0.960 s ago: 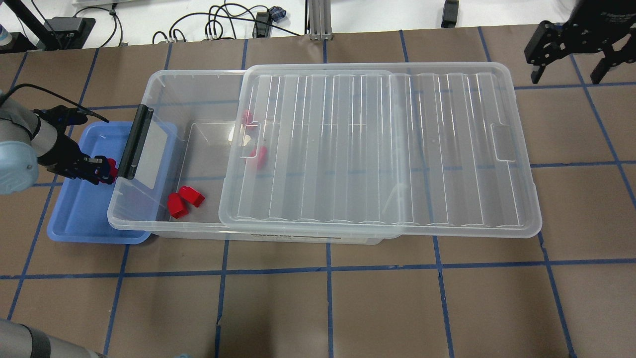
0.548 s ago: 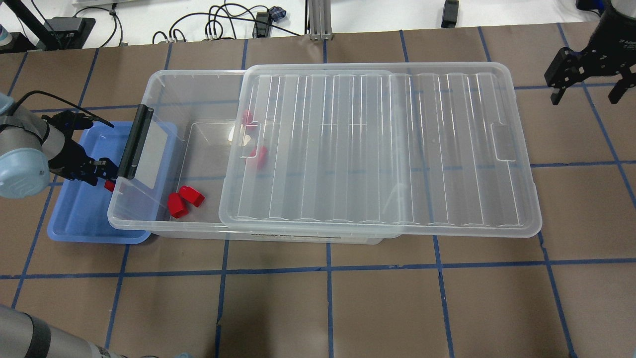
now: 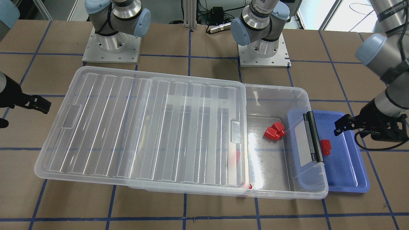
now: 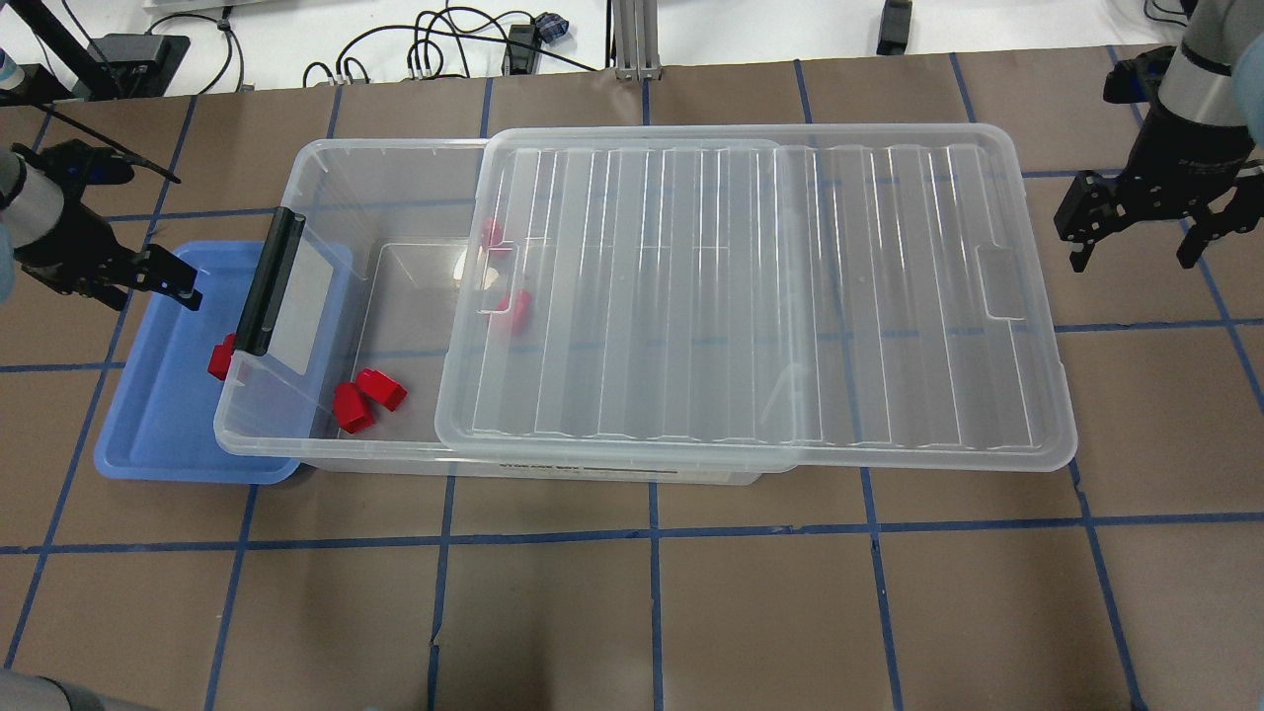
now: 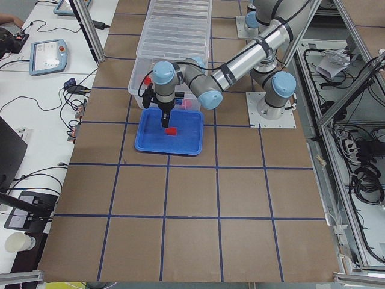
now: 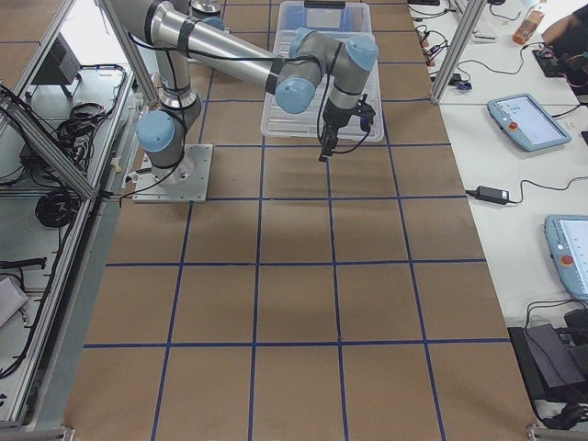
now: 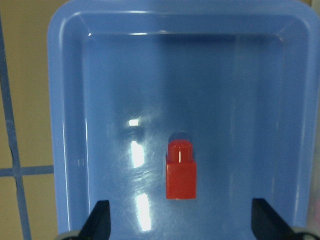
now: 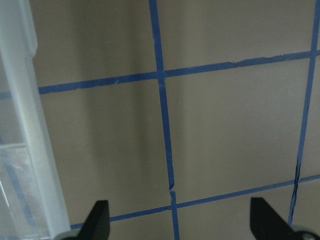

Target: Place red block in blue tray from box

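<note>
Though part-hidden overhead, red block (image 7: 180, 172) whole wrist-side.

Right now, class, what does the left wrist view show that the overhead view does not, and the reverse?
Only the wrist view: the whole small red stepped plastic block, its narrower end visible. Only the overhead: the large clear plastic box, its ribbed lid, further red blocks inside, the right claw. Both: the shallow blue plastic tray holding that block, and the open left claw.

Brown table (image 4: 770, 622) gridded with blue tape (image 4: 654, 592); cables (image 4: 434, 44) on white bench (image 4: 276, 39).
</note>
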Robot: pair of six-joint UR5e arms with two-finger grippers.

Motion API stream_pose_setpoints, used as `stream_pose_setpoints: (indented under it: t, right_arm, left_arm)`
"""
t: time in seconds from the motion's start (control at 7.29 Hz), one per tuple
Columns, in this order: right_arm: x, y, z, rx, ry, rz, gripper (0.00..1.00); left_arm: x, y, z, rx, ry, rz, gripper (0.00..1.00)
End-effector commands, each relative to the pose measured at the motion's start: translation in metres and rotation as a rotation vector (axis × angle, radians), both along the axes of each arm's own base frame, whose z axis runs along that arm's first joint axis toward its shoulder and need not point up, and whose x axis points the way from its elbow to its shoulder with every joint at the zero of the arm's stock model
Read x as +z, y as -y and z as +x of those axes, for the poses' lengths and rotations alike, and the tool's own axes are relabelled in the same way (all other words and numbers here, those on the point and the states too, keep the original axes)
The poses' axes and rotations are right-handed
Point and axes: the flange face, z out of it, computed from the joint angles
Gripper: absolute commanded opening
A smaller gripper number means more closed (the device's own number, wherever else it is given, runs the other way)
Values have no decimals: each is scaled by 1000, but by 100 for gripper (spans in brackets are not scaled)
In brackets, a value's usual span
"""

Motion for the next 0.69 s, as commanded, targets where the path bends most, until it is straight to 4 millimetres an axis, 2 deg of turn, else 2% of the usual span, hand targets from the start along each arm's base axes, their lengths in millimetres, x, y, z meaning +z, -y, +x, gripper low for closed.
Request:
stream_pose_setpoints:
  t: [0.0,0.14,0.27,0.55]
  right_arm:
    - [-13,-5,3,4,-3,28,100]
    - [-15,-7,4,4,3,42,100]
    - [-14,-7,9,10,3,42,100]
    - [-22,-2,25,40,8,42,100]
  left_arm:
    - [80,3,-74,-56,112,35,100]
    - [101,-7,-124,-91,171,46,100]
    - [114,-14,-167,-37,179,12,100]
    - [127,-36,-246,-4,161,-24,100]
